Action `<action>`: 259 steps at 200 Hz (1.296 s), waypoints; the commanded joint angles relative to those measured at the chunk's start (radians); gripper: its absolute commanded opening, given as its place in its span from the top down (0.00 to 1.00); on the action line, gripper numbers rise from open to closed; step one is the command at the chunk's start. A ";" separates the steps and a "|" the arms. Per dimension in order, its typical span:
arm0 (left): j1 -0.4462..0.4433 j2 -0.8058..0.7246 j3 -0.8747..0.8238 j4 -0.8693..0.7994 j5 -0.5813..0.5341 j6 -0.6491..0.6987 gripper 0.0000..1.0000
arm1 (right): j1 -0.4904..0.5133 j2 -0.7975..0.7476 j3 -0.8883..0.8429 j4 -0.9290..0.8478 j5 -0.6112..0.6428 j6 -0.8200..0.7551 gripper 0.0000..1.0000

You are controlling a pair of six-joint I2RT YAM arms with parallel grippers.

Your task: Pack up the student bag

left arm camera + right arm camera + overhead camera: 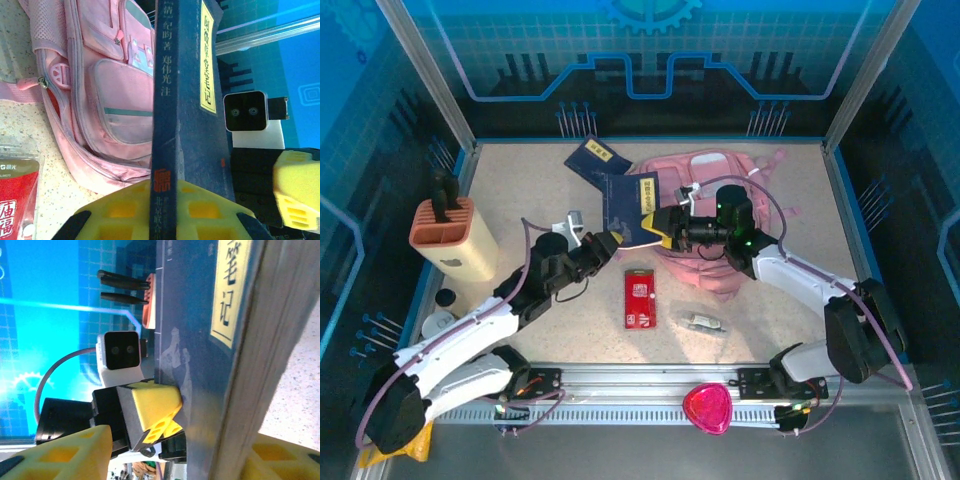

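At frame centre, both arms reach inward. The left pincer [612, 243] pinches one upright blue book [625, 200]; the right pincer [665, 225] is spread around it. One pink bag [712, 168] lies just behind, and a second book [592, 157] upper left.

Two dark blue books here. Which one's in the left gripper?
The raised book next to the student bag, its spine pinched in the left gripper; the other book lies flat farther back.

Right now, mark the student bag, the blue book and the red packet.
student bag [122, 107]: left wrist view, front pocket.
blue book [167, 100]: left wrist view, spine.
red packet [640, 298]: top external view, middle of its face.
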 commanded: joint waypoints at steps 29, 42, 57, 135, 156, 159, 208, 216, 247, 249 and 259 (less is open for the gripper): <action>-0.054 0.044 0.059 0.047 -0.037 0.066 1.00 | -0.020 -0.028 -0.003 -0.086 0.008 -0.083 0.69; -0.058 0.051 0.056 0.055 -0.040 0.065 1.00 | -0.025 -0.036 -0.005 -0.110 0.009 -0.103 0.78; -0.065 0.062 0.057 0.069 -0.040 0.067 1.00 | -0.032 -0.057 -0.005 -0.170 0.025 -0.144 0.88; -0.147 0.157 0.170 -0.048 -0.088 0.205 0.52 | -0.113 -0.234 0.042 -0.653 0.169 -0.456 1.00; -0.168 0.229 0.249 -0.124 -0.086 0.324 0.47 | -0.184 -0.295 0.042 -0.758 0.179 -0.501 1.00; -0.170 0.241 0.259 -0.133 -0.083 0.346 0.46 | -0.194 -0.305 0.042 -0.776 0.184 -0.512 1.00; -0.211 0.436 0.419 -0.204 -0.123 0.722 0.44 | -0.348 -0.445 0.030 -1.079 0.256 -0.644 1.00; -0.212 0.474 0.452 -0.221 -0.127 0.773 0.44 | -0.370 -0.461 0.023 -1.110 0.270 -0.654 1.00; -0.225 0.611 0.559 -0.243 -0.120 0.980 0.44 | -0.449 -0.524 0.004 -1.203 0.318 -0.679 1.00; -0.226 0.619 0.564 -0.241 -0.121 0.992 0.44 | -0.453 -0.529 0.004 -1.208 0.322 -0.681 1.00; -0.229 0.658 0.590 -0.239 -0.115 1.052 0.43 | -0.482 -0.545 0.003 -1.235 0.337 -0.688 1.00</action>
